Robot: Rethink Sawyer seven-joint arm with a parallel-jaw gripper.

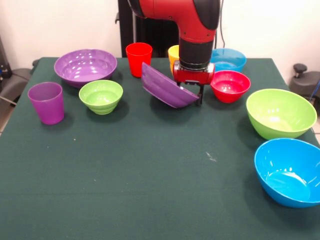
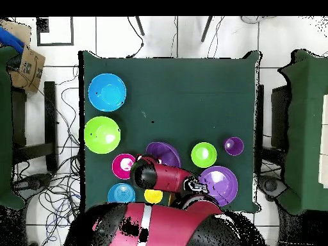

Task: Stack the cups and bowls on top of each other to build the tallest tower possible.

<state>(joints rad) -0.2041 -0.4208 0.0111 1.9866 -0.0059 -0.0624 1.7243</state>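
My gripper [image 1: 193, 93] is shut on the right rim of a large purple bowl [image 1: 166, 87], which hangs steeply tilted just over the table. The same bowl shows in the overhead view [image 2: 165, 154] beside my arm, which hides the gripper there. The other large purple bowl [image 1: 85, 66] stands at the back left. The lime green bowl [image 1: 281, 113] and the blue bowl [image 1: 290, 171] stand at the right. Small green [image 1: 101, 96], red [image 1: 230, 85] and light blue [image 1: 229, 59] bowls, the red cup [image 1: 138, 58], the purple cup [image 1: 46, 102] and the half-hidden yellow cup [image 1: 173, 54] stand apart. No tower stands.
The green table [image 1: 150, 190] carries all the pieces in its far half and along the right side. The arm's black pedestal [image 1: 150, 30] stands behind the table. In the overhead view, cables lie on the floor [image 2: 57, 128] to the left.
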